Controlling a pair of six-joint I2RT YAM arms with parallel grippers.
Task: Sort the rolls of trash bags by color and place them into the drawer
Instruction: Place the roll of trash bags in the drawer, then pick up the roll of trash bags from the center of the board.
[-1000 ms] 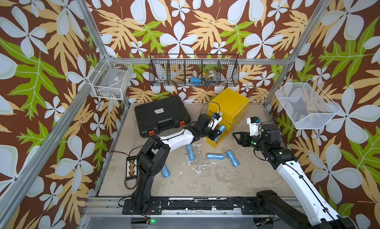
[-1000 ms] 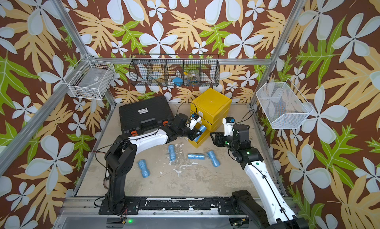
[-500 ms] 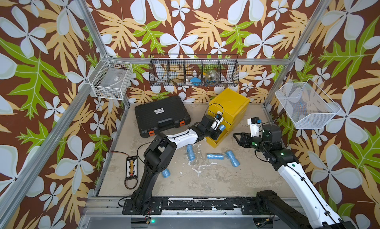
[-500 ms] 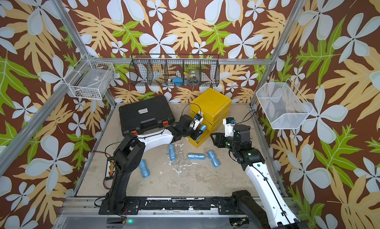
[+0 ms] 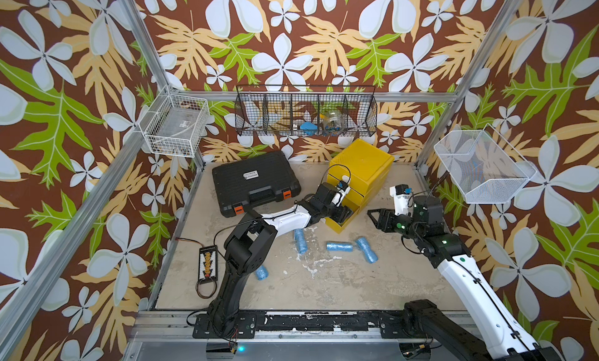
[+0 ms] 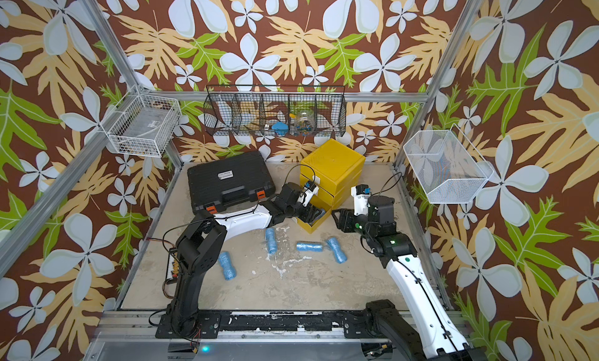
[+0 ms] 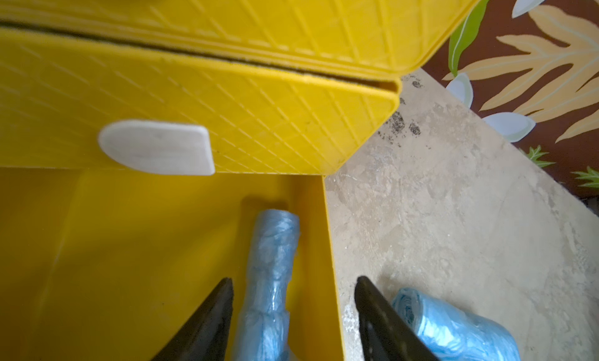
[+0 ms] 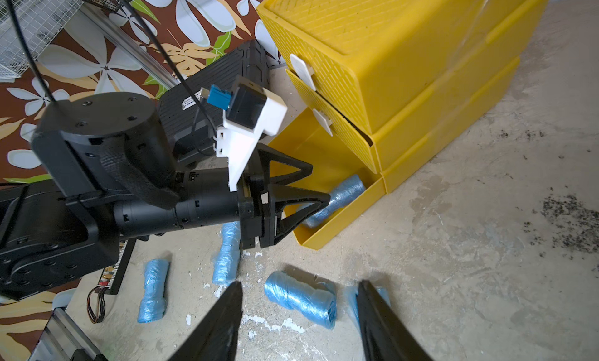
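Lying in the open yellow drawer [image 7: 129, 246], 1 crinkled pale-blue roll [image 7: 272, 262] sits between left jaws spread apart; right jaws apart, empty.

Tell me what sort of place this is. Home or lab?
Most likely a robot test cell, not a home: an aluminium frame clad in floral wallpaper, with the left arm and right arm mounted on one base rail.
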